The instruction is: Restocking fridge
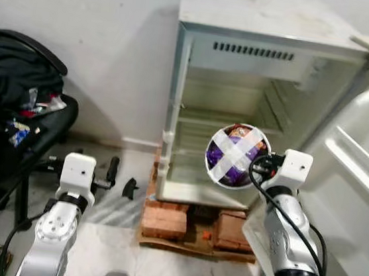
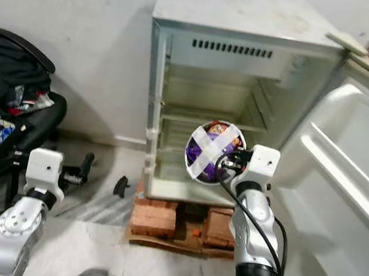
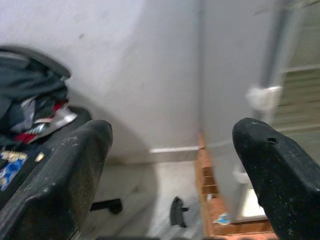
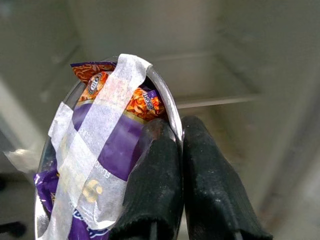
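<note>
Two black fingers of the right gripper (image 4: 175,150) are pinched together on the rim of a round metal bowl (image 1: 238,155), one finger inside the rim and one outside. The bowl holds purple and orange snack packets (image 4: 107,140), strapped in by a cross of pale tape (image 1: 235,150). The bowl is tipped so its open face turns toward the camera, and it hangs in front of the lower shelf space of a small white fridge (image 1: 244,85), just outside the opening. The right arm (image 1: 286,236) rises from the lower right and bends inward, with its white wrist block (image 1: 296,167) level with the bowl and just to its right.

The fridge door (image 1: 361,171) is swung wide open on the right, and the shelves inside are bare. The fridge stands on red bricks (image 1: 165,219) set on a flat board on the pale floor.

The left gripper (image 3: 175,170) has its two black fingers spread wide apart, holding nothing, pointing toward the grey wall and the fridge's left side. The left arm (image 1: 54,230) reaches up from the lower left, well apart from the fridge. Beside it, at the far left, a black office chair (image 1: 45,129) is piled with dark clothing.
</note>
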You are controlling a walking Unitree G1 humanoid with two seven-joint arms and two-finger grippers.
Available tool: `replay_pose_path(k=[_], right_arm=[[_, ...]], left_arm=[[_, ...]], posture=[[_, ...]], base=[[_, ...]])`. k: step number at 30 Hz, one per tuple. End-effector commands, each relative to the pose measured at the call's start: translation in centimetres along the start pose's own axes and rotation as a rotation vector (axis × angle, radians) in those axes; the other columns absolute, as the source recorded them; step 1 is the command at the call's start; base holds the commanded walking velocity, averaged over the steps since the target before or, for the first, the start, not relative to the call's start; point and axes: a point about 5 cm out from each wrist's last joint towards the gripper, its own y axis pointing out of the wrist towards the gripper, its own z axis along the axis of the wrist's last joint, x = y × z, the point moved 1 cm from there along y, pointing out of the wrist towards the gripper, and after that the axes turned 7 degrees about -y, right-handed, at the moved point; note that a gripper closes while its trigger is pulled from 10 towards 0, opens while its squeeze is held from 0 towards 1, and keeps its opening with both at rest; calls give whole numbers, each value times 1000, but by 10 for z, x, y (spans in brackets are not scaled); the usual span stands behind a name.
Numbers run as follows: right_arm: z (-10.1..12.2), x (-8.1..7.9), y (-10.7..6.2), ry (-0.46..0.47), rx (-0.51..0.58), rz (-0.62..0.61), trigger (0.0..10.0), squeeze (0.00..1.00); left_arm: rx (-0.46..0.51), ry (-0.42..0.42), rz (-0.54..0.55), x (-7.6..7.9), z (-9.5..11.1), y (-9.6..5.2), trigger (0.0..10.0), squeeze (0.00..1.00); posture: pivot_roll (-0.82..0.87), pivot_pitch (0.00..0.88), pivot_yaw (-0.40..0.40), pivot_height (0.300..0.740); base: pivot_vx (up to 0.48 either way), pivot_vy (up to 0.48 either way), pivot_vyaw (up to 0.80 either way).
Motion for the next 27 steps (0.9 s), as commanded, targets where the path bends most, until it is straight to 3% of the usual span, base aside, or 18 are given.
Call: replay_pose_path(k=[1,13,27], right_arm=[[10,-9,3,1,42,31,10000,0],[10,-11,4,1,40,44,10000,0],[6,-11,3,2,27,52,10000,0]], left_arm=[[-4,-10,21,-4,1,0,10000,0],[-17,-18,37,-5,0,-2,10000,0],[-35,-21,73,-8,-2,-3,10000,0]], posture=[[170,6,-70,740],[173,14,-74,740],[175,22,-77,740]], base=[[480,0,0],[406,0,0],[0,0,0]])
